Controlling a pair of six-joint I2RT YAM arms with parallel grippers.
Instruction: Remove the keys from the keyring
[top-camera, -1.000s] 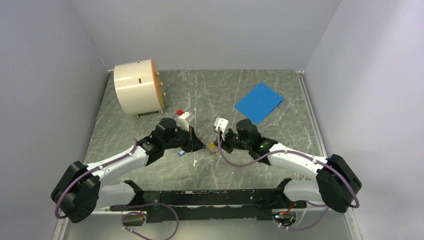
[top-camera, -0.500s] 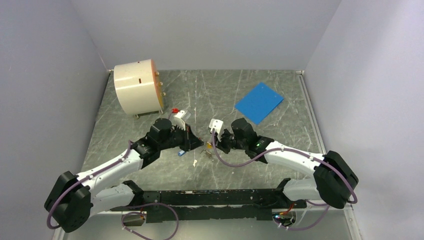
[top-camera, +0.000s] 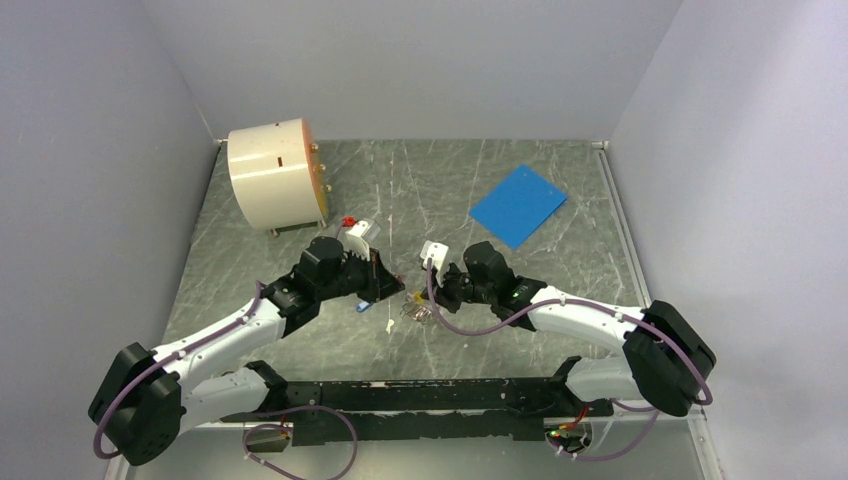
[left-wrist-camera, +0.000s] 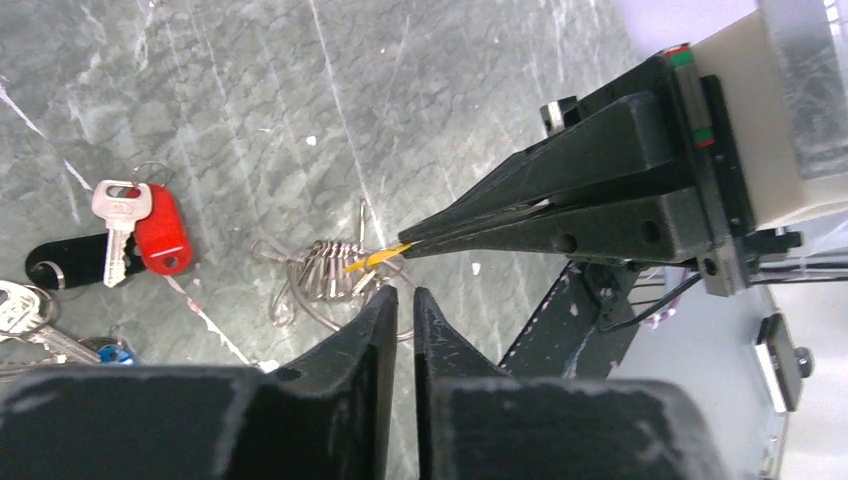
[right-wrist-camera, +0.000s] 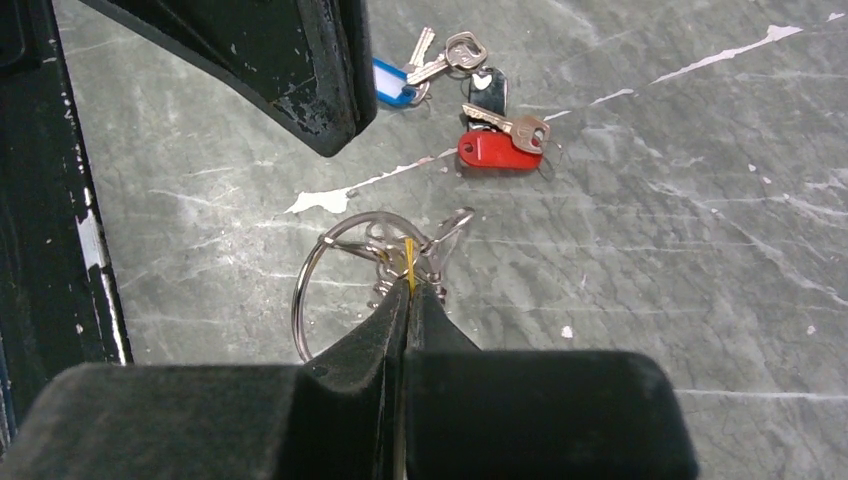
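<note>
Clamped tight a second ago, the left end effector (left-wrist-camera: 405, 294) has just parted its jaws by a sliver and holds nothing, its tips hanging just beside the keyring (left-wrist-camera: 322, 275) on the marbled surface (left-wrist-camera: 450, 90). Opposite, the right end effector (right-wrist-camera: 408, 285) stays pinched on the orange-yellow key (right-wrist-camera: 409, 255) among the ring's small loops, having barely moved. That key looks not yet freed, while the red key (right-wrist-camera: 497, 150) lies well apart.

Loose keys (left-wrist-camera: 160, 228) lie on the table (left-wrist-camera: 250, 100) left of the keyring (left-wrist-camera: 322, 278).
</note>
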